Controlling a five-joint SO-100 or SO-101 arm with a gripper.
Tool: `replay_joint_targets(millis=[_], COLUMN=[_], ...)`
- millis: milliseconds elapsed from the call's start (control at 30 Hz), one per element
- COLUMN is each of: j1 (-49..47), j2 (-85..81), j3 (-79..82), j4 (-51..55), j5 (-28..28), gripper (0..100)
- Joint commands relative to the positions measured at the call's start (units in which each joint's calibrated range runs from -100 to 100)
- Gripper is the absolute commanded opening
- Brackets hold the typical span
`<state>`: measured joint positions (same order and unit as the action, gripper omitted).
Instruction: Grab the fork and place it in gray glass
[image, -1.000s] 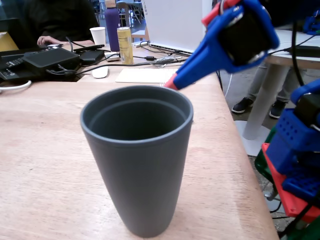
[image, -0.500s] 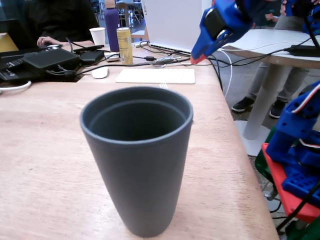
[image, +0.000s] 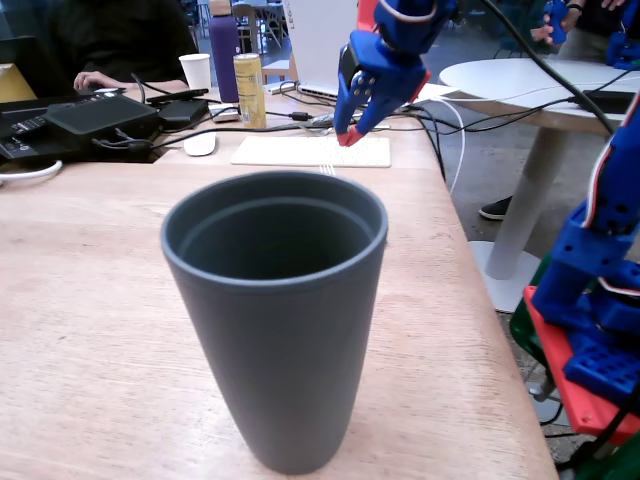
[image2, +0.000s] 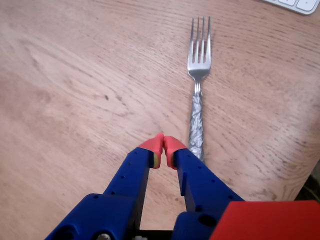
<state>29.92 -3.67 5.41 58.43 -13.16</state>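
Observation:
In the wrist view the fork (image2: 199, 65) lies flat on the wooden table, tines pointing away and its mottled handle toward me. My gripper (image2: 163, 145) hovers above the table just left of the handle's near end. Its red fingertips (image2: 152, 144) are pressed together and hold nothing. In the fixed view the gray glass (image: 275, 310) stands upright and empty in the foreground. The gripper (image: 348, 134) hangs behind it, pointing down over the table's far part. I can make out the fork's tines in the fixed view.
A white keyboard (image: 310, 151) lies behind the gripper; its corner (image2: 300, 4) shows in the wrist view. Further back stand a gold can (image: 249, 90), a white paper cup (image: 196, 72), a purple bottle (image: 224, 45), a mouse (image: 200, 145) and black devices (image: 100, 118). The table's right edge (image: 480, 300) is close.
The arm has swung further back. The gripper now points down over the table behind the glass.

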Motion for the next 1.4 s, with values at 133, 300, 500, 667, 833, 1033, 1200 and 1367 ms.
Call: replay_joint_targets(millis=[133,300,500,667,833,1033,1200,1367], j1=[1.7,9.3,12.4,10.5,12.0,11.4,10.5,10.4], j2=[7.8,9.8,17.1,17.5,20.0,20.1,20.1,20.1], j3=[-3.1,-3.2,-14.4,-13.9,-14.7,-14.0,-13.8,-13.7], j4=[0.2,-0.6,0.4,0.3,-0.7,0.0,0.4,0.4], j5=[-3.0,-2.9,-2.9,-2.9,-3.1,-2.9,-2.9,-2.2], gripper=[0,0,0,0,0,0,0,0])
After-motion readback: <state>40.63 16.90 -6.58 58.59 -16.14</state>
